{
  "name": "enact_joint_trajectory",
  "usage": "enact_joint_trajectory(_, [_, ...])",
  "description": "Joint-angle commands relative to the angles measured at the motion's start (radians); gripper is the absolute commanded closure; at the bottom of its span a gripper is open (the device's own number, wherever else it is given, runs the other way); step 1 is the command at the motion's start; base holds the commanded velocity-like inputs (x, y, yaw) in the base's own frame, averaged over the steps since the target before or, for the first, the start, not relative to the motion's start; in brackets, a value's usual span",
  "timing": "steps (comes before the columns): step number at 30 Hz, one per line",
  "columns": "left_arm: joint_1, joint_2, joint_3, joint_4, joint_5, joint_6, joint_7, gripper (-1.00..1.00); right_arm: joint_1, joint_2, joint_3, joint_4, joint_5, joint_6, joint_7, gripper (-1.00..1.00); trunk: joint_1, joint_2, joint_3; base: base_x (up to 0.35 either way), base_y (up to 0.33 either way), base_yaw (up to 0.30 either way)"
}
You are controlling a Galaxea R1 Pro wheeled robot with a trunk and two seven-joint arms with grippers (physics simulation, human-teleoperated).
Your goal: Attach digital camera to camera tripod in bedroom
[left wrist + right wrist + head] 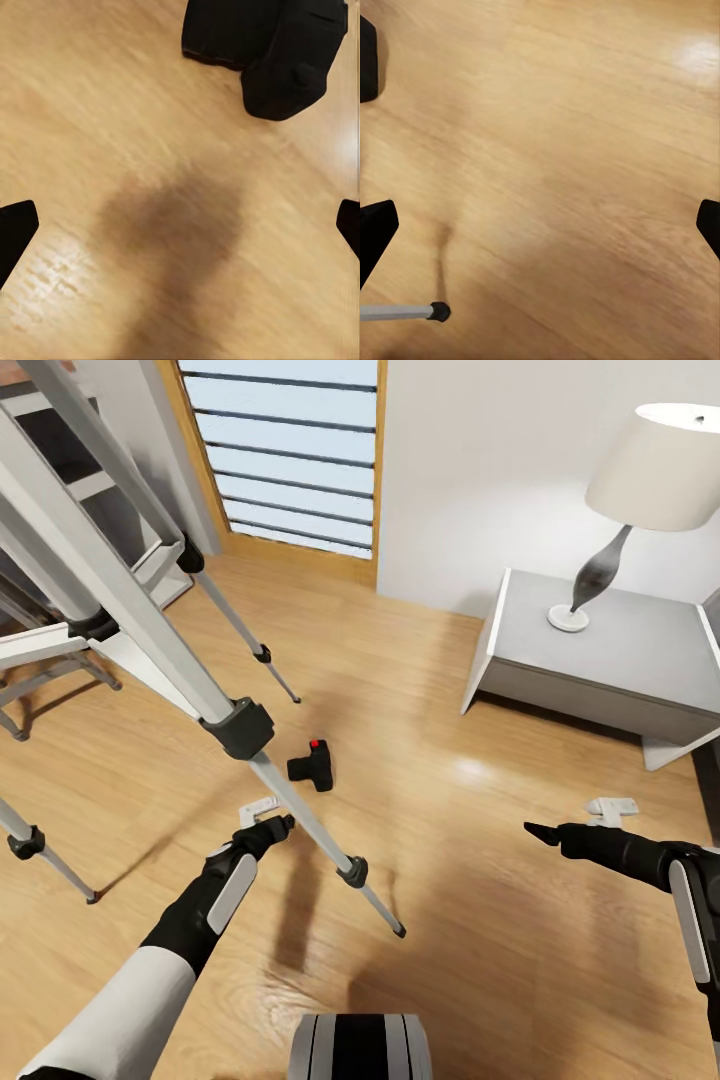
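Fingers of the left gripper (272, 827) stand spread apart and empty above the wood floor (450, 920), near the digital camera (312, 766), which lies on the floor just beyond a leg of the camera tripod (240, 728). Right gripper (542, 833) hangs spread and empty, well apart, before the grey nightstand (600, 660) with its lamp (640, 480).

Wood floor (420, 760): digital camera (312, 766), camera tripod (240, 730), nightstand (600, 650).
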Motion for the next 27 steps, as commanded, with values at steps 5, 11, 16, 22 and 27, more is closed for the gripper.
enact_joint_trajectory(5, [0.004,0.005,0.005,-0.068,0.015,0.008,0.009,-1.00,-0.001,0.000,-0.001,-0.001,0.003,0.005,0.005,-1.00,0.000,0.000,-0.001,0.000,0.000,0.000])
enact_joint_trajectory(11, [0.007,0.007,0.008,-0.116,0.014,0.021,0.038,-1.00,-0.002,0.000,-0.001,-0.001,0.003,0.005,0.004,-1.00,0.000,0.000,-0.001,0.000,0.000,0.000])
enact_joint_trajectory(16, [0.002,0.008,0.008,-0.127,0.014,0.048,0.090,-1.00,-0.002,-0.001,-0.002,-0.001,0.003,0.005,0.004,-1.00,0.000,0.000,-0.001,0.000,0.000,0.000])
enact_joint_trajectory(22, [-0.013,0.007,0.007,-0.127,0.013,0.114,0.136,-1.00,-0.003,-0.001,-0.002,-0.001,0.003,0.005,0.004,-1.00,0.000,0.000,-0.001,0.000,0.000,0.000])
enact_joint_trajectory(27, [-0.042,0.006,0.006,-0.125,0.014,0.165,0.158,-1.00,-0.003,-0.001,-0.002,-0.001,0.003,0.005,0.004,-1.00,0.000,0.000,-0.001,0.000,0.000,0.000])
